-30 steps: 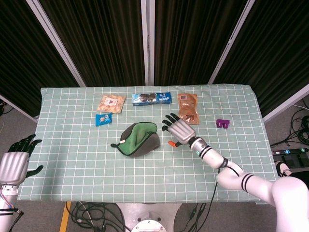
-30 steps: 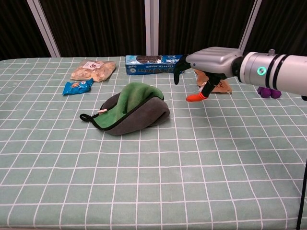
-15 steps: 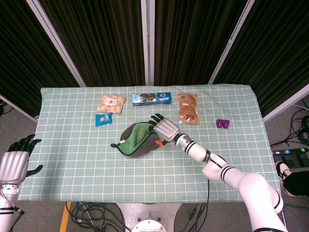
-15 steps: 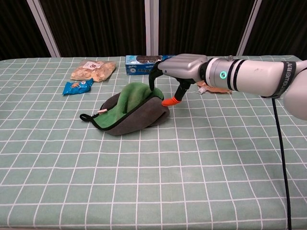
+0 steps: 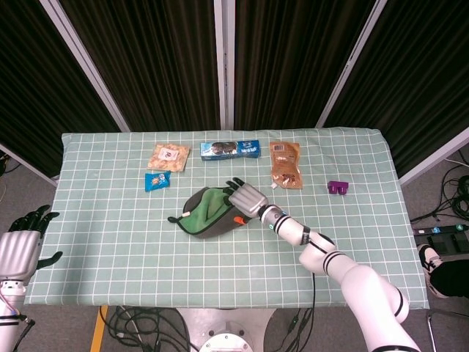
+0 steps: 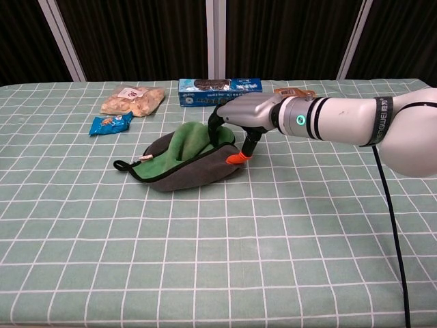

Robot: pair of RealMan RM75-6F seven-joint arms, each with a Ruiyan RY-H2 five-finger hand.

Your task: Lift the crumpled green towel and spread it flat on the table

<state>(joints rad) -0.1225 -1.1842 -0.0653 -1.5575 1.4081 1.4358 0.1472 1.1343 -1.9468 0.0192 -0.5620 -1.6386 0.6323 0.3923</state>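
The crumpled green towel point(image 5: 205, 211) point(image 6: 181, 160), green on top with a grey underside and a black hem, lies bunched near the middle of the checked table point(image 5: 110, 242). My right hand point(image 5: 245, 198) point(image 6: 246, 116) is at the towel's right end. Its fingers reach down onto the green top, and its orange-tipped thumb point(image 6: 235, 158) sits against the grey side. The towel still lies on the cloth. My left hand point(image 5: 18, 246) hangs off the table's near left corner with fingers spread, holding nothing. The chest view does not show it.
Behind the towel lie a blue cookie box point(image 5: 231, 149) point(image 6: 220, 85), a clear snack bag point(image 5: 169, 157) point(image 6: 133, 100) and a small blue packet point(image 5: 156, 180) point(image 6: 109, 124). A brown packet point(image 5: 285, 164) and a purple object point(image 5: 338, 188) sit to the right.
My right hand moved left from beside the brown packet to the towel's right end and lowered onto it. The towel's right end looks slightly pressed. The left hand barely moved.
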